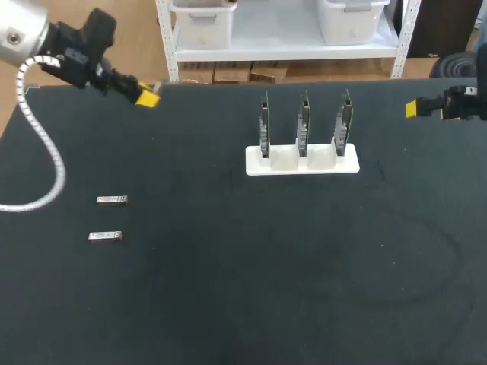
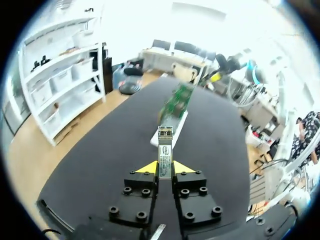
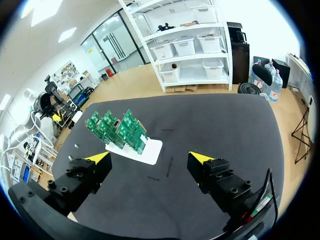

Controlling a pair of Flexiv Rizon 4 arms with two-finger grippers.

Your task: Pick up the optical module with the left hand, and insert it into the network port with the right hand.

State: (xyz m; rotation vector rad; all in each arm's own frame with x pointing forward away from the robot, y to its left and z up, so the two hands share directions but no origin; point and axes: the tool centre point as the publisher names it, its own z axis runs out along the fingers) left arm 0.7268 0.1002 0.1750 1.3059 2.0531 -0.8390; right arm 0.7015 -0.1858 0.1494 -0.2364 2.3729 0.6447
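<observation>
Clamping the silver oblong optical module (image 2: pixel 164 146), the left hand (image 2: pixel 164 168) points it twelve-o'clock toward the green network-port circuit boards (image 2: pixel 177 99); the right hand (image 3: pixel 151 158) gapes empty.

Three boards (image 1: pixel 303 122) stand side by side in a holder (image 1: pixel 302 162) at the table's (image 1: pixel 228 304) far middle. A farther module (image 1: pixel 112 200) and a nearer module (image 1: pixel 105 236) lie near its left edge. The left hand (image 1: pixel 148 96), clasping a third module (image 2: pixel 164 150), is over the far left corner, and the right hand (image 1: pixel 412 109) is over the far right edge.

Left end effector (image 2: pixel 165 168) clamps optical module (image 2: pixel 165 145); right end effector (image 3: pixel 150 158) gapes.
</observation>
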